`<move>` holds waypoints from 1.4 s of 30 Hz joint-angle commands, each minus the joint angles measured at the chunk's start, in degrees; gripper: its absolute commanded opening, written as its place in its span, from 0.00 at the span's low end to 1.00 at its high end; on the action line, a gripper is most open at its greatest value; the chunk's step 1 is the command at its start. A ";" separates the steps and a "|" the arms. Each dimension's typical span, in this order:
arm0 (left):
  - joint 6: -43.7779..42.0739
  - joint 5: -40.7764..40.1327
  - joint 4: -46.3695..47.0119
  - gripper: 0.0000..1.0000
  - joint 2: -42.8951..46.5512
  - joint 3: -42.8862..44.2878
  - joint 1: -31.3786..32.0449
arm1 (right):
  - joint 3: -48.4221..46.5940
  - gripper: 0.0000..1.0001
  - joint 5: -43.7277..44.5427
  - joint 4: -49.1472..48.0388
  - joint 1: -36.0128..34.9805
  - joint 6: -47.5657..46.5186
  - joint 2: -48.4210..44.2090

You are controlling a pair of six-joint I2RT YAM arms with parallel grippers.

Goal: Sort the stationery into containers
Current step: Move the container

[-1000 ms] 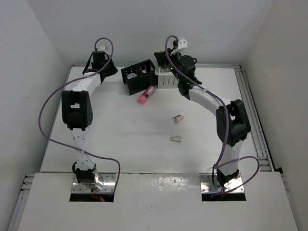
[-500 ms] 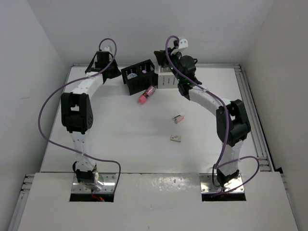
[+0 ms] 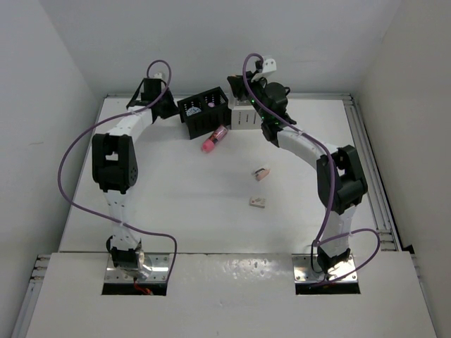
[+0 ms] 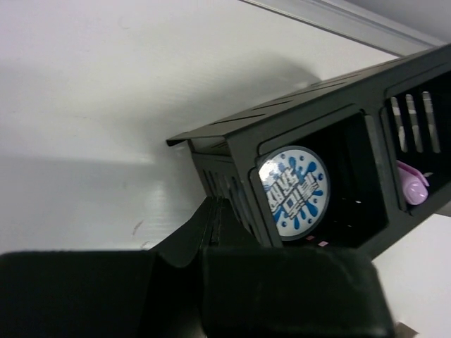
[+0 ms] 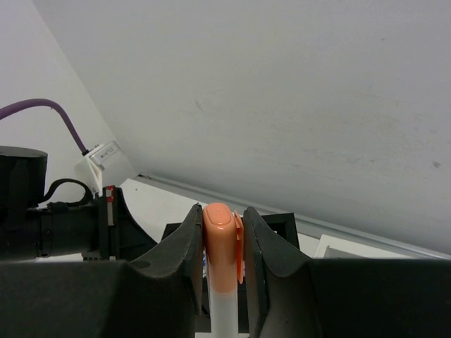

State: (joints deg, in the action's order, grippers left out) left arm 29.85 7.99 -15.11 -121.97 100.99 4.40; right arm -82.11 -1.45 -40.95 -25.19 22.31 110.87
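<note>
The black organizer (image 3: 204, 113) and the white organizer (image 3: 244, 117) stand side by side at the back of the table. In the left wrist view the black organizer (image 4: 232, 141) holds the blue-white tape roll (image 4: 293, 193) and the lilac stick (image 4: 412, 186). My left gripper (image 3: 171, 109) is shut and empty, its tips (image 4: 215, 208) at that organizer's outer wall. My right gripper (image 3: 234, 83) hovers above the organizers, shut on an orange-capped white pen (image 5: 220, 246). The hot-pink tube (image 3: 213, 139) lies in front of the black organizer. Two erasers (image 3: 262, 173) (image 3: 257, 202) lie mid-table.
The back wall rises close behind both organizers. A metal rail (image 3: 366, 141) runs along the table's right edge. In the right wrist view my left arm's wrist (image 5: 63, 225) shows at the left, and a corner of the white organizer (image 5: 345, 246) at the lower right.
My left gripper has moved right, up to the black organizer's left side. My right gripper has stayed above the organizers with the pen.
</note>
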 commanded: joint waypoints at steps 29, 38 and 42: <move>-3.03 4.23 22.32 0.00 -6.43 5.18 -0.89 | -0.69 0.00 -2.50 -5.02 1.11 1.78 1.89; -5.76 5.11 28.12 0.23 -8.28 5.53 -0.89 | -0.95 0.00 -2.41 -5.55 1.02 2.22 3.04; -7.34 5.63 29.70 0.32 -9.86 6.76 -0.80 | -1.65 0.00 -2.24 -5.89 0.93 2.13 3.83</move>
State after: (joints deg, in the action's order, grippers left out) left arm 24.38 11.49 7.94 -130.72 104.51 3.31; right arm -82.08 -3.25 -42.28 -24.45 23.64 114.63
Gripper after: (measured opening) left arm 0.305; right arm 0.229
